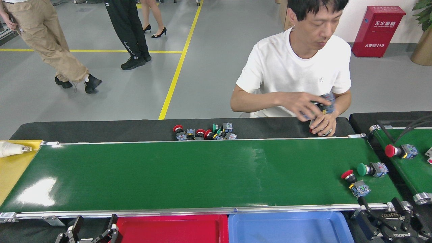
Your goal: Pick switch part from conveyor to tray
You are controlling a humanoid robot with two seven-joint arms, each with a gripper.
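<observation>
Grey factory floor with yellow lines lies behind our bench; three people's legs show at far left and a red box (377,30) stands at far right. Across the bench runs the conveyor (189,173), glossy dark green with silver rails. Two switch parts lie on its right end: a red-capped switch (355,183) and, just beside it toward the far rail, a green-capped switch (372,168); they are apart, not touching. A narrower side belt (413,170) at right carries another red-capped part (401,151). A pile of spare switches (204,132) sits on the black mat beyond the far rail. A person in a white shirt (297,67) sits opposite, both hands busy with several switches near the far rail.

Below the near rail: red tray (172,229) and blue tray (290,229), side by side, nothing visible in either.

Our left gripper (92,233) is low beside the red tray, fingers spread, holding nothing. Our right gripper (388,224) is at the conveyor's near right corner, fingers parted, nothing between them, near the red-capped switch but not touching.
</observation>
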